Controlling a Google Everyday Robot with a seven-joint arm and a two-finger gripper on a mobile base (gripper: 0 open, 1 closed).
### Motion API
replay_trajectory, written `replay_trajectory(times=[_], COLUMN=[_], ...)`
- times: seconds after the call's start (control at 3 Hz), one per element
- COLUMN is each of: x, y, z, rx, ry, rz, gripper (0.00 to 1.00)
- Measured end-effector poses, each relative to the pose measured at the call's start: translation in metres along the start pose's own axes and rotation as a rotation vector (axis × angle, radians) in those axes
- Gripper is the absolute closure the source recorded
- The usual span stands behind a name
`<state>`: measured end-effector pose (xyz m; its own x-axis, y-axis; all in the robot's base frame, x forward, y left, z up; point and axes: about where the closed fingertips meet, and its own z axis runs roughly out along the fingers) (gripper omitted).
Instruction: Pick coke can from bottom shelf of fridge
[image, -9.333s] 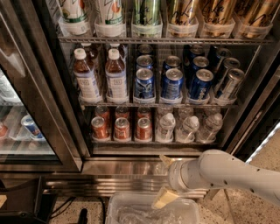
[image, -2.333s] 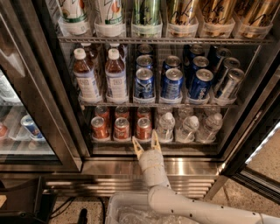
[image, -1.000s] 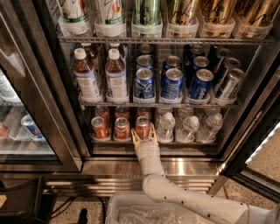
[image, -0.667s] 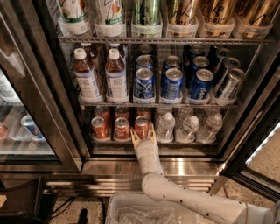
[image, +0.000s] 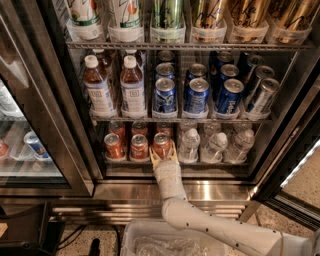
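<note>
The fridge (image: 215, 192) stands open in front of me. On its bottom shelf (image: 200, 163) three red coke cans stand in a front row at the left: one (image: 113, 145), one (image: 139, 146), and the right-most coke can (image: 162, 143). My gripper (image: 163, 153) reaches up from the white arm (image: 170, 182) and sits right at the lower front of the right-most coke can, at shelf level. More red cans stand behind the front row, partly hidden.
Clear water bottles (image: 215, 146) fill the shelf's right half. Blue cans (image: 197, 95) and brown tea bottles (image: 97, 90) stand on the rack above. A dark door frame (image: 67, 105) is at the left and the open door (image: 295, 150) at the right. A plastic bin (image: 170, 243) lies below.
Since 2.3 s ago the gripper has moved forward from the steel base to the right-most coke can. Over the last second it has hardly moved.
</note>
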<state>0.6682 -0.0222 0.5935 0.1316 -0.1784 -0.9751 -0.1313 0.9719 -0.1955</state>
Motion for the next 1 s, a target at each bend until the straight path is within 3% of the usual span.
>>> replay_trajectory(times=[0.33,0.67,1.0], x=[0.0,-0.005,-0.033], y=[0.0,-0.002,-0.003], z=[0.0,0.0,0.0], rx=[0.0,-0.021,-0.063], ry=[0.0,0.02,0.016], rz=[0.0,0.024,0.062], gripper=[1.0,1.0,1.0])
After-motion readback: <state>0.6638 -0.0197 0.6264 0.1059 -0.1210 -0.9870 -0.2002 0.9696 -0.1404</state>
